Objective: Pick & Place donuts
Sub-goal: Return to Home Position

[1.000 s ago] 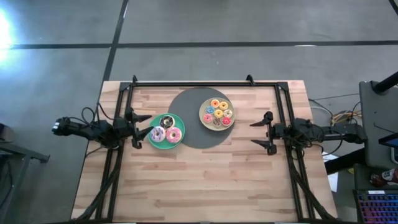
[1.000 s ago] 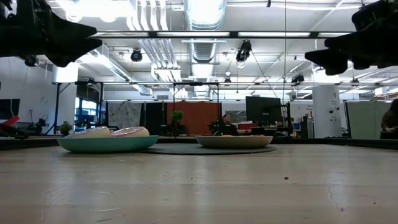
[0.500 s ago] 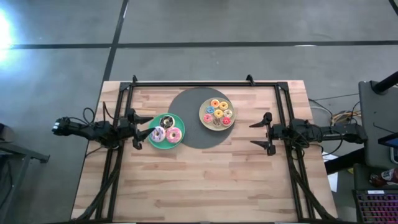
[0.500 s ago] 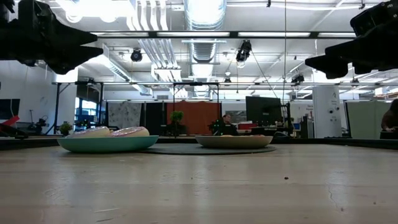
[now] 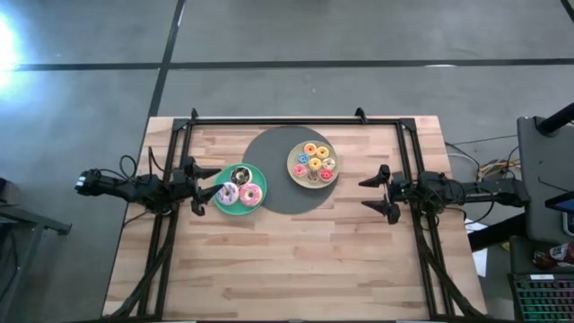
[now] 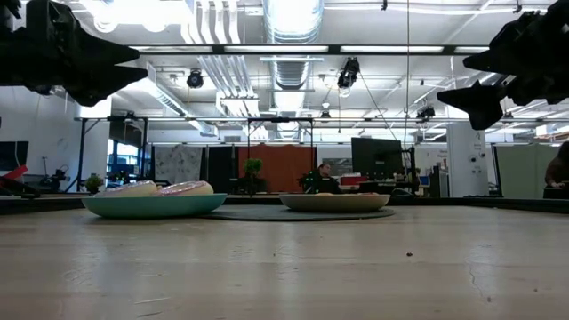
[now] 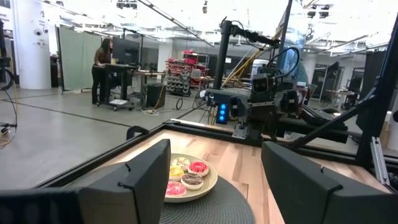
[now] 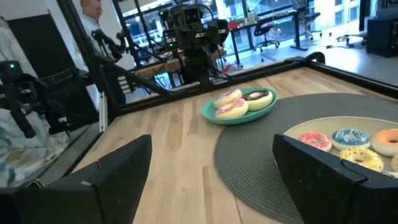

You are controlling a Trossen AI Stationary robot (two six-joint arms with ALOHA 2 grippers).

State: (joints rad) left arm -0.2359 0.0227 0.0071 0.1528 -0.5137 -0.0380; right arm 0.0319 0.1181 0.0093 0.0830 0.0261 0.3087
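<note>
Fingers on our left gripper (image 5: 208, 184) and right gripper (image 5: 369, 194) stand spread, holding nothing. We see the donuts (image 5: 250, 193) resting on the teal plate (image 5: 224, 208) and the pale plate (image 5: 312, 185). Our left tips hang well above the teal rim, at its 9 o'clock; a level swing home would clear it.

Grey concrete floor (image 5: 81, 99), dark stripe (image 5: 269, 65); exposed ceiling ducts (image 6: 292, 22); red-brown partition (image 6: 276, 167); perhaps seated person (image 6: 322, 176) beyond.
</note>
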